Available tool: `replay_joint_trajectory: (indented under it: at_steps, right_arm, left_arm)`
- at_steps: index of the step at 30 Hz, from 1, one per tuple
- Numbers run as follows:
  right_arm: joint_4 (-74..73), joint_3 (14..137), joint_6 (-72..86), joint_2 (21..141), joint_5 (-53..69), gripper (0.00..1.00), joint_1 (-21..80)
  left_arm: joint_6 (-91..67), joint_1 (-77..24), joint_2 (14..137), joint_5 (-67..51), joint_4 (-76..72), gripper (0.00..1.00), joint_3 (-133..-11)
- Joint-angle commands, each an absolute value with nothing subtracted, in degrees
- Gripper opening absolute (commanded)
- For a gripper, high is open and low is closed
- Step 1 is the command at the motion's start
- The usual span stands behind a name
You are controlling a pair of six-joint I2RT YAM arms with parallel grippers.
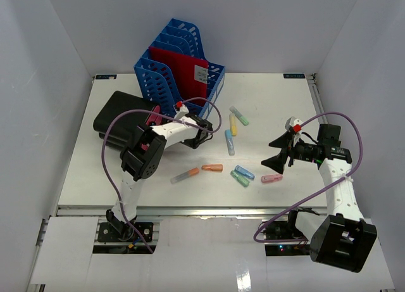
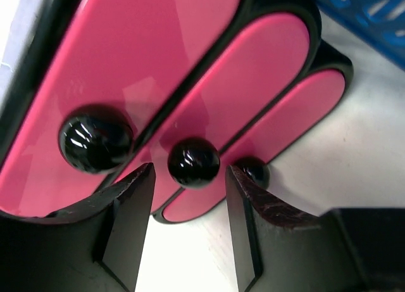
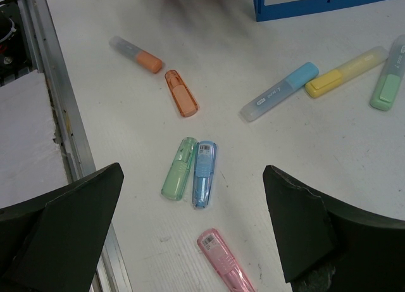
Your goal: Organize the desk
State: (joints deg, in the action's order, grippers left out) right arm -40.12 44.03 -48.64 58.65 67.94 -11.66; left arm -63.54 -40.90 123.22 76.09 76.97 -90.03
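- Left side of the desk point(image 1: 285, 95): my left gripper point(image 2: 188, 183) faces the front of a black drawer unit point(image 1: 117, 121), which lies on the tabletop just near and left of the blue file rack point(image 1: 180, 64).
- The move ahead, as I judge it, turns on one thing. The middle knob point(image 2: 193, 162) of three sits straight ahead of my left fingertips, centred on the gap between them and just beyond it, not yet touched.
- The three pink drawer fronts point(image 2: 253, 70) run as long strips on a diagonal across my left wrist view. The knobs are round, so a grip needs no special angle, only a short advance.
- My left jaws stand apart, wider than the knob, with nothing in them.
- My left arm is plainly the nearer. Its elbow is raised and the wrist is turned back toward the left, low over the tabletop.
- My right gripper point(image 1: 272, 154) hovers well apart to the right, jaws spread wide and empty, pointing left over the scattered highlighters.
- A green highlighter point(image 3: 179, 168) and a blue highlighter point(image 3: 204, 173) lie side by side below that gap, their long axes crossing the closing line.
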Motion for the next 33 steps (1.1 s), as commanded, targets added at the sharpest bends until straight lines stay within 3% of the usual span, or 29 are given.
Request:
replay_joint_trajectory:
  at_steps: [1,11,20,28,33]
  right_arm:
    - [-40.4,43.8,-49.3,58.8,69.5,0.98,-12.0]
    - [-40.4,43.9,-49.2,58.8,69.6,0.98,-12.1]
    - [-40.4,43.9,-49.3,58.3,69.7,0.98,-12.1]
    - [-40.4,43.9,-49.2,57.9,70.0,0.98,-12.0]
    - [-40.5,43.9,-49.3,57.9,70.0,0.98,-12.1]
  left_arm:
    - [-63.4,-39.9,120.8,79.1,80.6,0.57,-91.4]
    - [-63.0,-40.9,119.9,74.7,80.5,0.32,-93.0]
    - [-63.0,-49.8,117.9,67.5,80.2,0.29,-97.8]
    - [-64.4,-52.6,116.0,62.6,77.8,0.33,-95.7]
    - [-62.8,-52.5,115.1,62.2,75.6,0.51,-95.0]
